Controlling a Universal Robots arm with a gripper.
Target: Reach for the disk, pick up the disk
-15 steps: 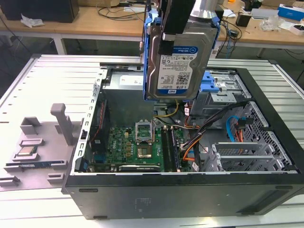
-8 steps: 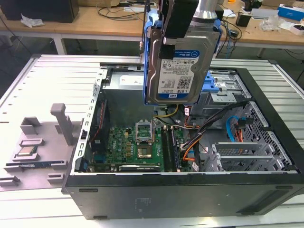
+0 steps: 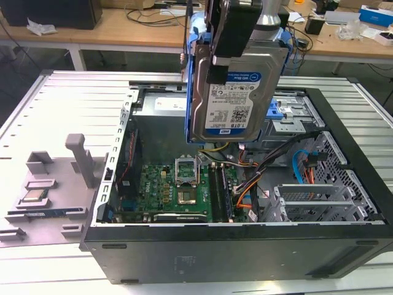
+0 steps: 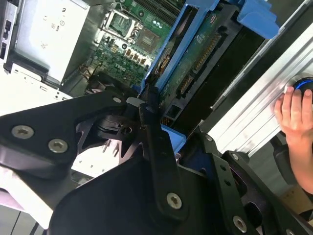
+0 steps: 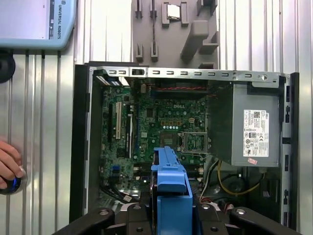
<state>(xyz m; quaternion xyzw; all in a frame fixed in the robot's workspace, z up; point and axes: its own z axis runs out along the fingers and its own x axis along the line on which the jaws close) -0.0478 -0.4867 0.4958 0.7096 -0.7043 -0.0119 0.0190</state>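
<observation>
The ribbed metal tabletop (image 3: 55, 98) carried an open desktop computer case (image 3: 245, 258), lying on its side with its interior exposed. Inside the case, the green motherboard (image 3: 178, 190) lay on the floor of the chassis, with an empty processor socket (image 3: 186, 170) near its middle. The grey power supply (image 5: 249, 127) filled one end of the case in the first wrist view, and a bundle of coloured cables (image 3: 245, 184) ran beside the motherboard toward the drive cages (image 3: 319, 203).

On the tabletop beside the case, at the exterior view's left, sat a grey moulded fixture (image 3: 55, 178) with a small chip-like square (image 3: 35, 195) resting in it.

The disk (image 3: 236, 92) hung in the air above the open case, clear of the chassis, held roughly upright with its labelled face toward the exterior camera and its blue bracket (image 3: 191, 74) around the edges. The black end effector (image 3: 236, 37) was pinched on the disk's upper end, its fingers (image 4: 156, 147) pressed against the disk's blue bracket in the second wrist view.

A person's hand (image 5: 10, 164) rested on a round button on the tabletop outside the case.
</observation>
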